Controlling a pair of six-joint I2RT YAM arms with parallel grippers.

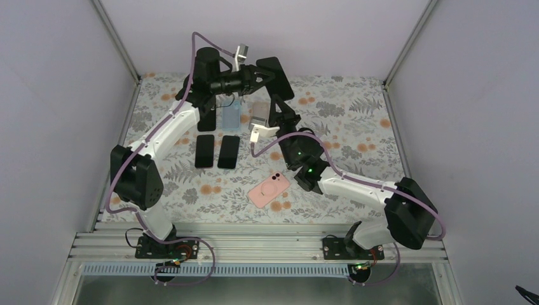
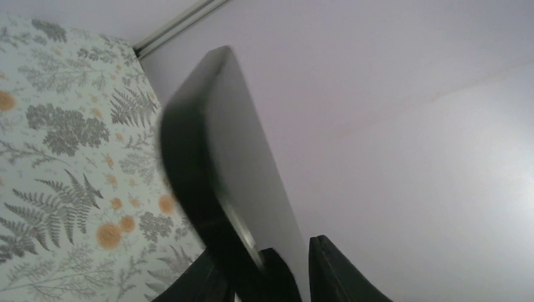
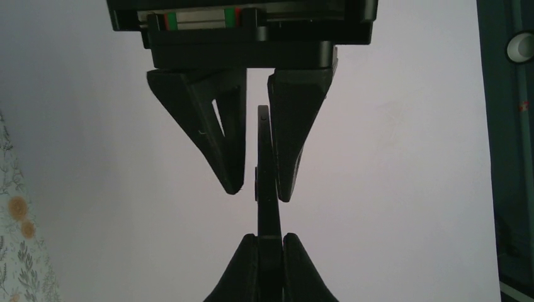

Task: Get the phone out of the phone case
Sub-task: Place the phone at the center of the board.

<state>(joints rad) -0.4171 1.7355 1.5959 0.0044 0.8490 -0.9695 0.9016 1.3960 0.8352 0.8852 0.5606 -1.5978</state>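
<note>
Tablecloth floral; walls perhaps lilac

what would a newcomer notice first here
Both arms meet above the far middle of the floral cloth, the right gripper clamped on a thin dark phone that the left gripper straddles. Nearer the bases, a pink case lies flat at centre.

Plain pale lilac walls enclose a fern-and-orange-flower cloth, an aluminium rail along its near edge.
</note>
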